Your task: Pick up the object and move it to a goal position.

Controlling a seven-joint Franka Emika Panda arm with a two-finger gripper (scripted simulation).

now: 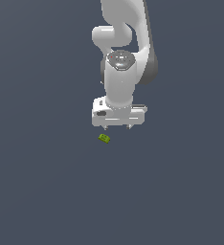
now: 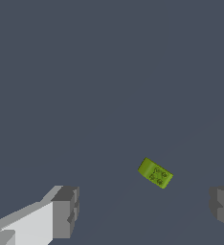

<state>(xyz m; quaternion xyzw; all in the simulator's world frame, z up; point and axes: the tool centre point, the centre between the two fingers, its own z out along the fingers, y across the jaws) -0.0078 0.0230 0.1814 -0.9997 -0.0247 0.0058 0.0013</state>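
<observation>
The object, a tiny yellow-green rectangular block (image 1: 104, 139) with darker marks, lies on the dark grey floor. It sits just below and slightly toward the exterior view's left of my white gripper (image 1: 117, 127). The gripper points down, open and empty, its two short fingertips spread wide apart above the floor. In the wrist view the block (image 2: 155, 173) lies tilted, apart from both grey finger pads (image 2: 65, 213), in the space ahead of the gripper (image 2: 145, 210). Nothing is held.
The white arm (image 1: 123, 52) rises from the gripper toward the exterior view's top. A flat, uniform dark grey floor (image 1: 47, 182) surrounds the block on all sides.
</observation>
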